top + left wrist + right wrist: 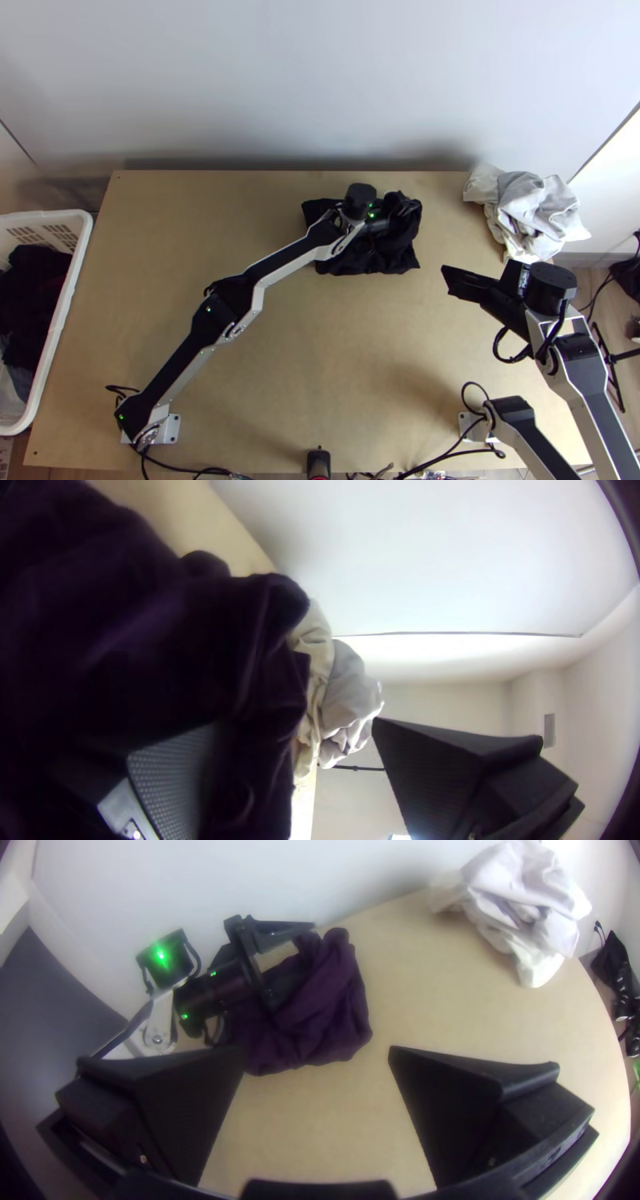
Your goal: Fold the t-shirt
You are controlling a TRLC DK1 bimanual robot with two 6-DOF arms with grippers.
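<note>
And the left gripper [293, 727] is nearer, spread wide, 1 finger against the t-shirt [333, 1013], nothing visibly pinched! Dark cloth bunched right at those fingers, no clear long axis; it's ahead of the right gripper [317, 1050], wide open, empty, well apart.

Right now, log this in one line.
dark t-shirt: bunched | left end effector: open, against it | right end effector: open, above table | pale cloth: bunched

This looks like a robotics lab: two robot arms [180, 364] mounted on a wooden table [200, 240], cables [192, 470] along the frame's bottom.
</note>
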